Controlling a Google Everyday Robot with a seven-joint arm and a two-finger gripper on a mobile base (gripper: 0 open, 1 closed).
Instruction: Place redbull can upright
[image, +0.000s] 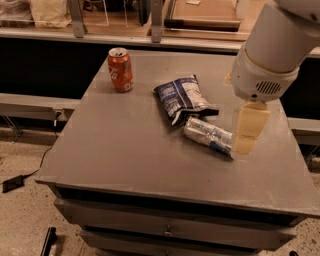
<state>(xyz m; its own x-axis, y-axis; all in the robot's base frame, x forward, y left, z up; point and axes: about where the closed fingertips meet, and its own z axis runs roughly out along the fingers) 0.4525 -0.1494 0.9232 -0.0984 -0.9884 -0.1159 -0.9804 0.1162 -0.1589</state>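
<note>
One redbull can (206, 134) beside pincer (245, 141), one bag (182, 97).

The redbull can (207, 135) lies on its side near the middle of the grey surface (120, 150). Its far end is just beside the crumpled bag (182, 97), perhaps touching it. The gripper (245, 139) hangs below the white arm (272, 50) at the can's other end, on the right. A cola can (120, 69) stands upright near the far left corner, well apart.
</note>
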